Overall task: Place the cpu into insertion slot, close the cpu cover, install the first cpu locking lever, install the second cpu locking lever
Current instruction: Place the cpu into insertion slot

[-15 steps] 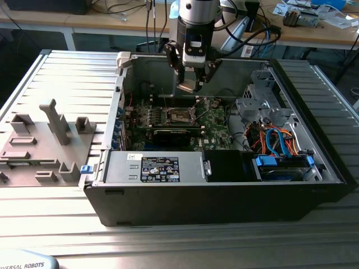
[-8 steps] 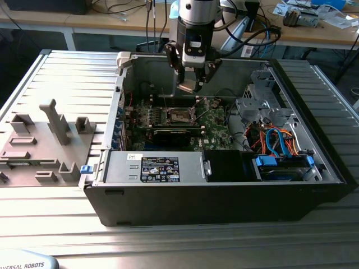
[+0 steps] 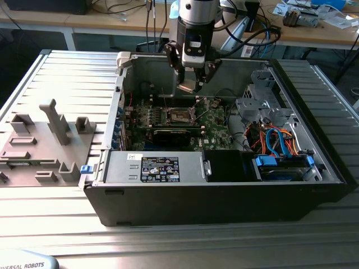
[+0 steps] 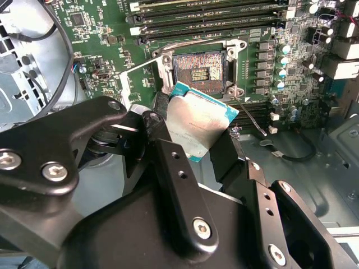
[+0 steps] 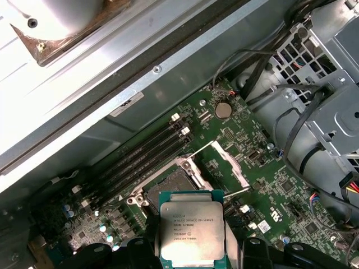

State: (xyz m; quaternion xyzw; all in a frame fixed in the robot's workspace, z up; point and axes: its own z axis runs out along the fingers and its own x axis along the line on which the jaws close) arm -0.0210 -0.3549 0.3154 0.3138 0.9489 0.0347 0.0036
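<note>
A: What has the end effector (image 3: 193, 77) got?

B: Its fingers are clamped on the cpu (image 5: 192, 232), gripping two opposite edges. The metal top shows in both wrist views.

A: And where is the cpu?

B: In the air inside the open case (image 3: 224, 202). It's above the green board (image 4: 101, 22), high over the slot (image 4: 199, 72) and not touching it.

A: Anything in the slot?

B: No, it's bare, with its contacts showing. In the first wrist view the cover (image 5: 233, 168) stands raised at the slot's edge.

A: And the case?

B: It lies on its side on the ribbed counter (image 3: 67, 73). A grey fixture (image 3: 56, 120) sits at the exterior view's left.
</note>
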